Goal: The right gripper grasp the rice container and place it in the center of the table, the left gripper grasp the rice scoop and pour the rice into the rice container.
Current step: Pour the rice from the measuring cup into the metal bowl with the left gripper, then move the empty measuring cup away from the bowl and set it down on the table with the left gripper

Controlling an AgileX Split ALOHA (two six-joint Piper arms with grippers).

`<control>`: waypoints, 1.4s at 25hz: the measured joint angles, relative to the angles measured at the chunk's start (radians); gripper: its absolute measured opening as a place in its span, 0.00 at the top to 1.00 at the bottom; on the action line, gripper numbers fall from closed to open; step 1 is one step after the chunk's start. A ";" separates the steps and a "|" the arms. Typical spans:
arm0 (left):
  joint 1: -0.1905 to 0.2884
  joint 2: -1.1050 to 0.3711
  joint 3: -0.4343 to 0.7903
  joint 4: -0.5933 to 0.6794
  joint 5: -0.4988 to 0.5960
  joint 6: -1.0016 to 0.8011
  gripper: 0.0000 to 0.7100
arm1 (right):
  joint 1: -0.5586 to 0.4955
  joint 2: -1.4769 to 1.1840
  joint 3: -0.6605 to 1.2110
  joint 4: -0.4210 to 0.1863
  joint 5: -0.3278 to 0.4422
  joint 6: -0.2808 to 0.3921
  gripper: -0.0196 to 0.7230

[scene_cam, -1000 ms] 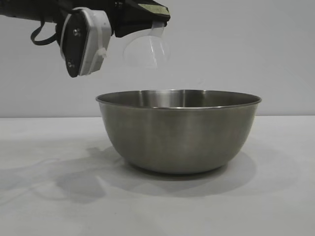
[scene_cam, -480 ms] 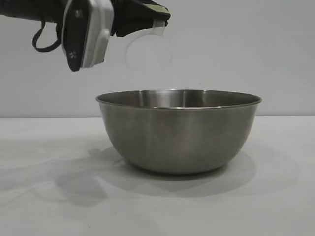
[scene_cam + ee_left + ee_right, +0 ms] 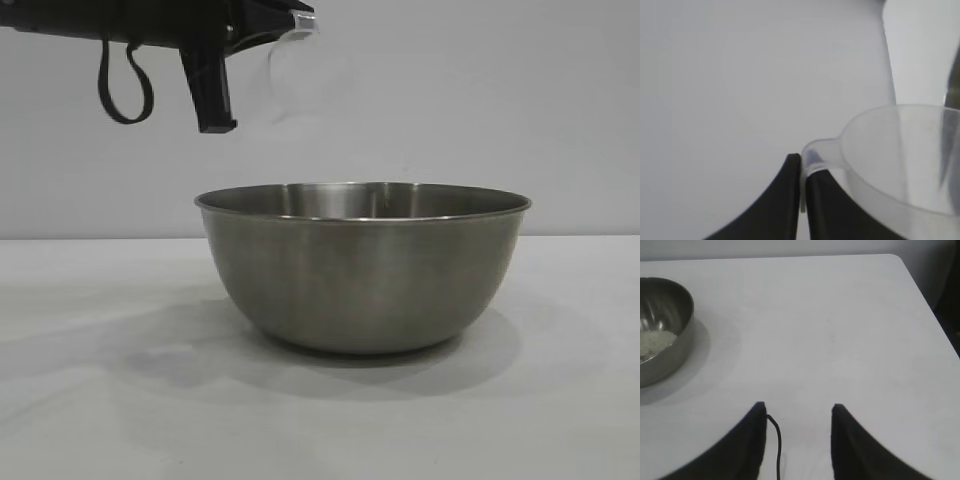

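The rice container point(image 3: 365, 270), a large steel bowl, stands in the middle of the white table point(image 3: 100, 400). Above its left rim my left gripper point(image 3: 298, 22) holds the clear rice scoop point(image 3: 300, 75) in the air. In the left wrist view the left gripper point(image 3: 803, 167) is shut on the handle of the scoop point(image 3: 900, 160), which looks empty. My right gripper point(image 3: 798, 409) is open over bare table, away from the rice container point(image 3: 660, 330), with nothing between its fingers. Off-white rice point(image 3: 655, 342) lies in the bowl's bottom.
A black wrist part point(image 3: 210, 95) and a cable loop point(image 3: 125, 85) hang under the left arm. The table's corner and edge point(image 3: 932, 310) lie beyond the right gripper, with dark space past them.
The left wrist has rotated, turning its white camera housing out of sight. The scoop has risen a little above the bowl. The bowl has not moved.
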 joint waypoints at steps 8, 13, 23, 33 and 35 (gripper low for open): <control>-0.001 0.000 0.000 -0.399 0.000 -0.437 1.00 | 0.000 0.000 0.000 0.000 0.000 0.000 0.69; -0.001 0.000 0.030 -0.596 0.000 -0.502 1.00 | 0.000 0.000 0.000 0.000 0.000 0.000 0.69; -0.001 0.000 0.199 -0.873 0.000 -0.534 1.00 | 0.000 0.000 0.000 0.000 0.000 0.000 0.69; -0.001 0.103 0.268 -0.916 0.000 -0.614 1.00 | 0.000 0.000 0.000 0.000 0.000 0.000 0.69; -0.001 0.122 0.269 -0.916 0.000 -0.633 1.00 | 0.000 0.000 0.000 0.000 0.000 0.000 0.69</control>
